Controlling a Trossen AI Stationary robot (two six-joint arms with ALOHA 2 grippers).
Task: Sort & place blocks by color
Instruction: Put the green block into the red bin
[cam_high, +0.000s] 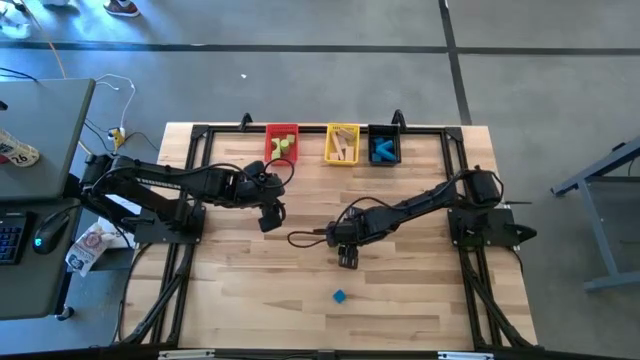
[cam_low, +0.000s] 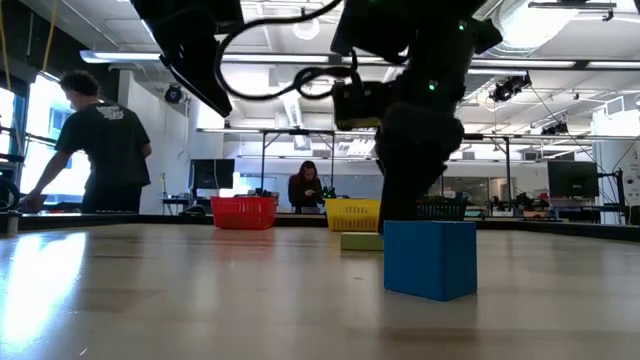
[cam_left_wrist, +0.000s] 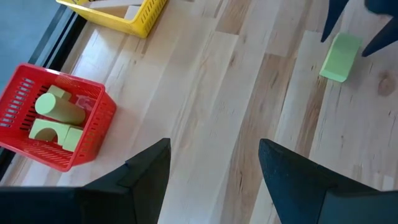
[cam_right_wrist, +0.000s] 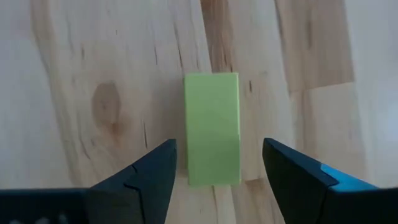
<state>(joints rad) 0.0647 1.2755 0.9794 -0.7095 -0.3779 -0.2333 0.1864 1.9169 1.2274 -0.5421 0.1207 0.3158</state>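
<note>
Two loose blocks lie on the tabletop (cam_high: 250, 290), and the nearer one is the blue cube (cam_high: 340, 296), alone toward the front edge, well in front of the right claw (cam_high: 347, 258). From the low view this blue cube (cam_low: 430, 259) stands in front, with the green bar (cam_low: 361, 241) lying flat behind it under the dark arm.

Farther in, the right claw (cam_right_wrist: 217, 168) hangs over the green bar (cam_right_wrist: 212, 128) near the middle of the tabletop, fingers spread to either side of the bar's near end, not touching it. The bar's length runs away from the claw.

Left of the green bar (cam_left_wrist: 341, 57) and a little farther back, the left claw (cam_high: 270, 215) is held above bare wood, its fingers (cam_left_wrist: 146, 171) spread and empty.

At the far edge, beyond the green bar, three bins stand in a row: the red bin (cam_high: 269, 146) with light green pieces (cam_left_wrist: 53, 118) inside, the yellow bin (cam_high: 342, 143) with tan pieces, and the black bin (cam_high: 384, 146) with blue pieces.

Beyond the tabletop, a person (cam_low: 100, 150) stands at left and another person (cam_low: 306, 187) sits behind the bins.
</note>
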